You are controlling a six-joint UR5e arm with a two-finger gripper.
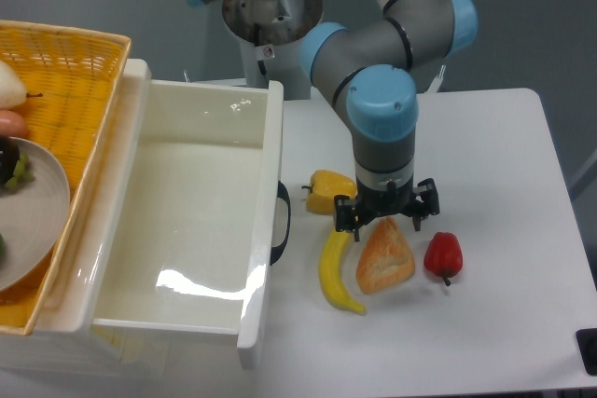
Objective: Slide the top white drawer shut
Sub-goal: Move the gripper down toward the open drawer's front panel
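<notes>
My claw [384,215] hangs released, fingers spread, over the white tabletop [494,137], high above a pastry wedge [384,256] and beside a banana [338,262]. The top white drawer [187,221] stands pulled wide open to my left, its black handle [283,223] facing the fruit.

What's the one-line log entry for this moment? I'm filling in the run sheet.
phase: approach | top white drawer: open, empty | end effector: open, above banana and pastry | handle: not touched
</notes>
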